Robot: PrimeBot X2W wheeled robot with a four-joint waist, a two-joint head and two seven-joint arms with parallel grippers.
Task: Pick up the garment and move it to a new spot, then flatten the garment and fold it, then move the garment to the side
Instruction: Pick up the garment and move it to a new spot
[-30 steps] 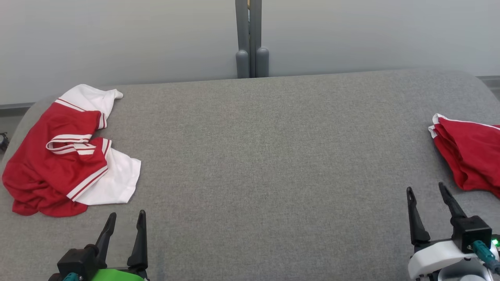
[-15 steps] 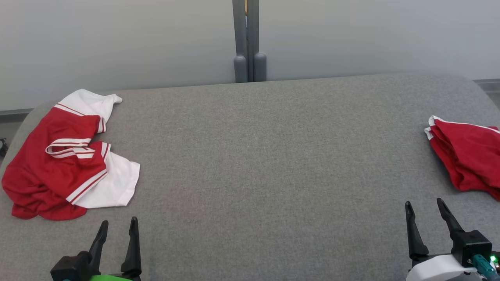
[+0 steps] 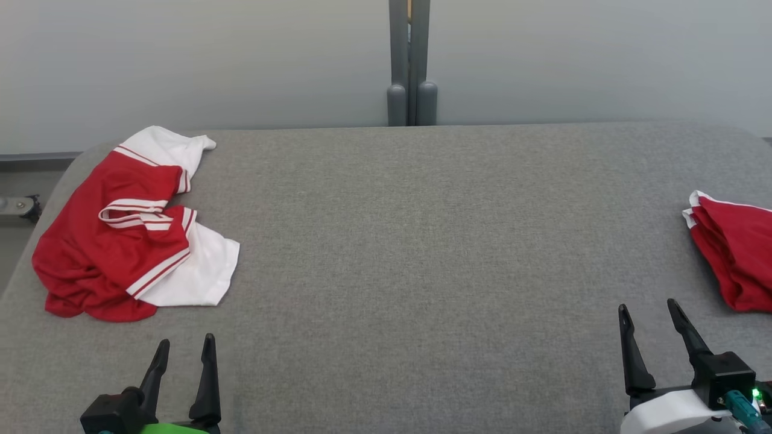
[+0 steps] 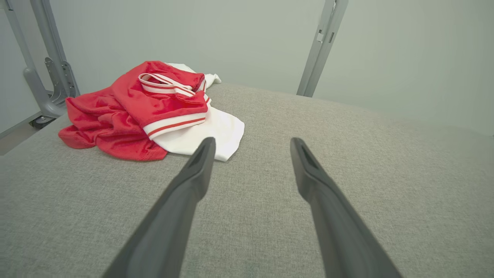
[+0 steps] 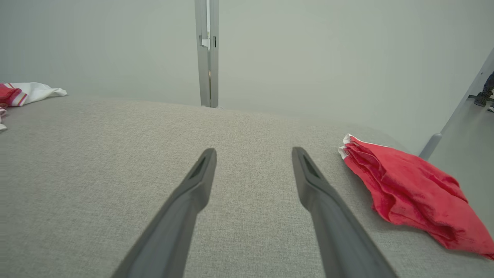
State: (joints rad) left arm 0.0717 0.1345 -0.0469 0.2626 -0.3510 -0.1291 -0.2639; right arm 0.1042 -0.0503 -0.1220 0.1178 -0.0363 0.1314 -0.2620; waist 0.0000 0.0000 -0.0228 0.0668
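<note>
A crumpled red garment (image 3: 129,235) with white sleeves and striped trim lies at the far left of the grey padded table (image 3: 410,241). In the left wrist view the garment (image 4: 146,112) sits just ahead and left of my left gripper (image 4: 251,141). My left gripper (image 3: 187,340) is open and empty near the table's front edge, a short way in front of the garment. My right gripper (image 3: 648,305) is open and empty at the front right. The garment's white sleeve (image 5: 27,92) shows at the left edge of the right wrist view, far from my right gripper (image 5: 253,150).
A second red cloth (image 3: 733,253), folded, lies at the table's right edge, just right of my right gripper; the folded cloth (image 5: 409,189) is close beside the right finger. A grey post (image 3: 412,60) stands behind the table against a pale wall. The table's corners round off.
The whole head view has shifted to the right, so the camera moved. Both grippers sit slightly lower in that view and stay open. Neither cloth has moved on the table.
</note>
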